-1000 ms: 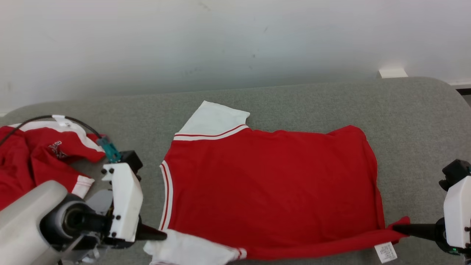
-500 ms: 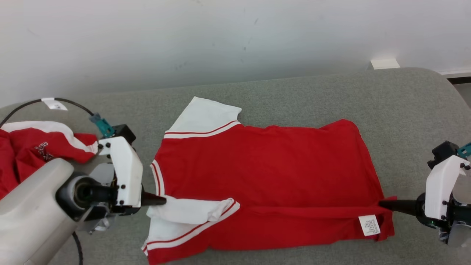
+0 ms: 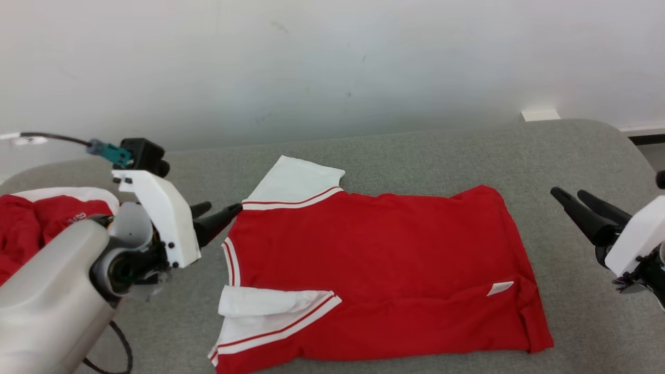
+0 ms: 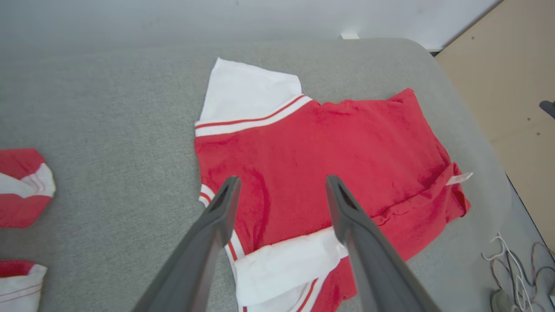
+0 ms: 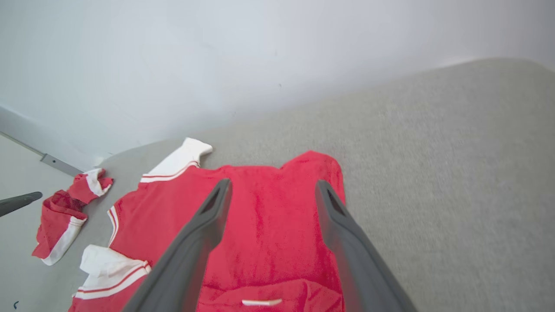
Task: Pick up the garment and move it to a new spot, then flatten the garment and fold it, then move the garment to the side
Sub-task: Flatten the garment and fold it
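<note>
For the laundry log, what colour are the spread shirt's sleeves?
White with red stripes; the sleeves show best in the left wrist view.

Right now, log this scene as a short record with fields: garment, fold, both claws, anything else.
garment: red shirt with white sleeves, lying on the grey padded surface
fold: near edge turned over onto the body; near sleeve folded in, white label showing
left claw: open, empty, by the far sleeve
right claw: open, empty, off the shirt's right side
other: crumpled red-and-white garment at far left
</note>
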`<state>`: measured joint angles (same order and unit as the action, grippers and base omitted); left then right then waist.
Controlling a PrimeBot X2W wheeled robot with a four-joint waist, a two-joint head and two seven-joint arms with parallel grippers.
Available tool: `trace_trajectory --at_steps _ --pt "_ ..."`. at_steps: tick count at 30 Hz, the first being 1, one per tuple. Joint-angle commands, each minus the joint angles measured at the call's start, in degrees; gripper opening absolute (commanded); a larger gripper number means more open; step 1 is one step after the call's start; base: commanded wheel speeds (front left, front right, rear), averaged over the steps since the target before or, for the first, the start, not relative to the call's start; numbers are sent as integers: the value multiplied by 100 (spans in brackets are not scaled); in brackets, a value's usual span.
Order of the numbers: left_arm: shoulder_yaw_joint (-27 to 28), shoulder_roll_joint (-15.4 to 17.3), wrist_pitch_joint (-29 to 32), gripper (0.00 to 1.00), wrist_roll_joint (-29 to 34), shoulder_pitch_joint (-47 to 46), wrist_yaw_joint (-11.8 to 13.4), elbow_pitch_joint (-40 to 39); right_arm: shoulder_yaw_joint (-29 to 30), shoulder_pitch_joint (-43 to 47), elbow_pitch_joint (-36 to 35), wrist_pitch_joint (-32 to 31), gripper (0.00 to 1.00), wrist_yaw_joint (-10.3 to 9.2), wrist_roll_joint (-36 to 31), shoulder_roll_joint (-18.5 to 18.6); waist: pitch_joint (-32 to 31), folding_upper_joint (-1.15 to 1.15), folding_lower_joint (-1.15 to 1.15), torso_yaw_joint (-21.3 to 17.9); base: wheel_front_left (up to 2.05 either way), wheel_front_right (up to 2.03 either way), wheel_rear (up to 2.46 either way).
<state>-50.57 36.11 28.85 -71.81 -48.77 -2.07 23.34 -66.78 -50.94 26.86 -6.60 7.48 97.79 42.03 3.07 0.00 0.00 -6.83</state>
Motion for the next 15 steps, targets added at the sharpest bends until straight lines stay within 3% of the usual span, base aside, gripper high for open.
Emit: trace_trajectory --at_steps 1,4,7,10,15 --pt "92 -13 -498 100 173 218 -5 -35 85 259 -102 569 100 1 -187 91 -120 0 0 24 0 0 0" --pt "275 32 -1589 100 527 514 137 -234 246 544 -229 1776 100 1 -585 182 -228 0 0 34 0 0 0" --pt "487 46 -2525 100 660 980 401 -521 574 867 -139 2151 100 1 -969 185 -305 0 0 51 0 0 0" --pt "654 129 -3429 100 950 1449 768 -896 1746 1316 -9 2175 100 1 -1833 22 -331 0 0 59 0 0 0" --pt "883 117 -4301 100 1288 2336 1415 -1527 3911 2761 -485 2169 100 1 -3540 -753 -271 0 0 116 0 0 0"
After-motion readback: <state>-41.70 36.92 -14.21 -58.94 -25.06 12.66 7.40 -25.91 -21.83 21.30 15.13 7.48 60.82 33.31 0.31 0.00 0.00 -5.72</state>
